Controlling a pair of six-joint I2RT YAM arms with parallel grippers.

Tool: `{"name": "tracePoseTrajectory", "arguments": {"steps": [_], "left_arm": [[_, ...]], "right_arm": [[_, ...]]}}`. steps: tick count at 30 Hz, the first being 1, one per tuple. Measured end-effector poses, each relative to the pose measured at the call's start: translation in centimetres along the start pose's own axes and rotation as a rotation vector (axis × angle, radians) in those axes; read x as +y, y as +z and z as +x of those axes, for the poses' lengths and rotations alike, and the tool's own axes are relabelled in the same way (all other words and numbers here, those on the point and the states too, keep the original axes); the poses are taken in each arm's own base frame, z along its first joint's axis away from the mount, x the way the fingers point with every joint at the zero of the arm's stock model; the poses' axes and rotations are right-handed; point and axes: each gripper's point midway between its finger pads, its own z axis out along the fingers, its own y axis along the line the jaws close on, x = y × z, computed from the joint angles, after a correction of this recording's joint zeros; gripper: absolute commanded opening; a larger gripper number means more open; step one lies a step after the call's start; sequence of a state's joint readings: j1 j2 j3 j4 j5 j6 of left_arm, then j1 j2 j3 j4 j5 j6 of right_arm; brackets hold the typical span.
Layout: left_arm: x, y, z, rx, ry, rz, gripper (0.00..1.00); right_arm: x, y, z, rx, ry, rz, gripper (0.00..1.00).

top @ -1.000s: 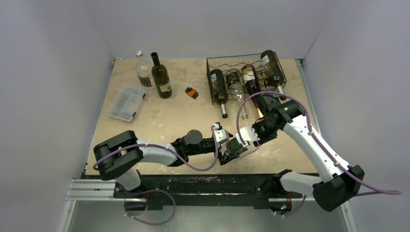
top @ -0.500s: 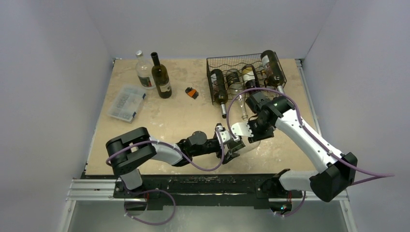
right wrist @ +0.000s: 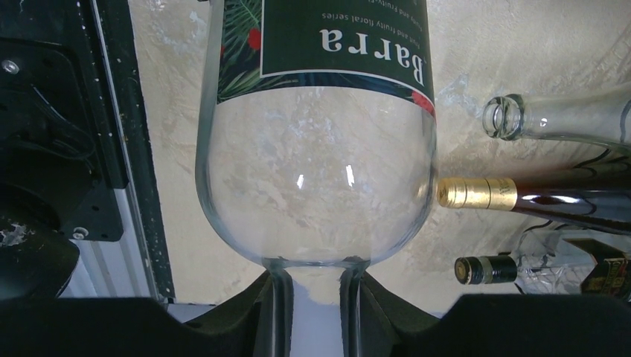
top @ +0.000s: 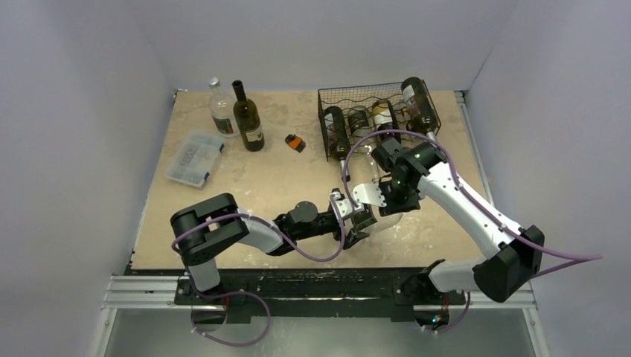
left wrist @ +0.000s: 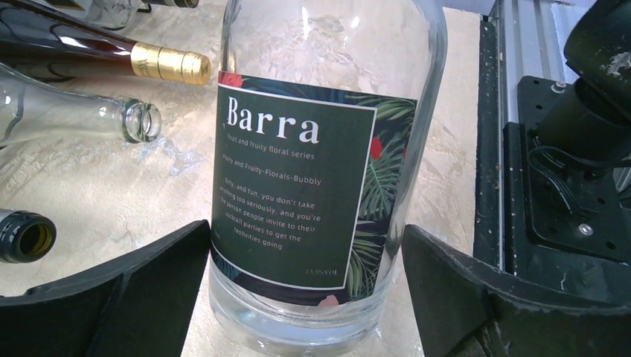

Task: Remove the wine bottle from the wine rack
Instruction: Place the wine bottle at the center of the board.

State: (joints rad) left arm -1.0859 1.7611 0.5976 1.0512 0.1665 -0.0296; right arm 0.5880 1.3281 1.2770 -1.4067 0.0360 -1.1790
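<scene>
A clear wine bottle [top: 376,210] with a dark green "Barra" label is off the black wire wine rack [top: 325,117] and is held up over the front of the table. My right gripper [right wrist: 313,312] is shut on its neck, also seen from above [top: 388,195]. My left gripper [left wrist: 305,290] is open, one finger on each side of the bottle's base [left wrist: 298,312]; the right finger [left wrist: 461,290] stands a sliver off the glass. Several bottles still lie in the rack, necks pointing toward me.
Rack bottle necks lie close by: a gold-foil one [right wrist: 476,193], a clear open one [right wrist: 504,117], a black-capped one [right wrist: 484,269]. A clear bottle [top: 221,108] and a dark bottle [top: 248,119] stand back left. A plastic compartment box [top: 195,158] and a small orange-black item [top: 296,142] lie nearby.
My right gripper has turned a little almost in place with the clear bottle in it. My left arm has reached right, bringing its open fingers round the bottle's base.
</scene>
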Motion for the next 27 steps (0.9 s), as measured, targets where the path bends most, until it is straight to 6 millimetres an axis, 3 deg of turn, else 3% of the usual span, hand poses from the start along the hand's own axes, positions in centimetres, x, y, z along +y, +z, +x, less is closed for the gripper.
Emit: {"name": "tracePoseTrajectory", "arguments": {"steps": [11,20,27], "left_arm": [[0.7,-0.6,2.0,-0.005,0.019,-0.056,0.92],[0.8,-1.0,2.1,-0.015,0.058,-0.08,0.88],[0.9,-1.1,2.1,-0.021,0.072,-0.087,0.86]], "right_arm": [[-0.1,1.6,-1.0,-0.001,0.071,-0.024,0.15],[0.2,1.6,-1.6,-0.018,0.12,-0.026,0.24],[0.3,1.6,-1.7,-0.025,0.139,-0.028,0.26]]}}
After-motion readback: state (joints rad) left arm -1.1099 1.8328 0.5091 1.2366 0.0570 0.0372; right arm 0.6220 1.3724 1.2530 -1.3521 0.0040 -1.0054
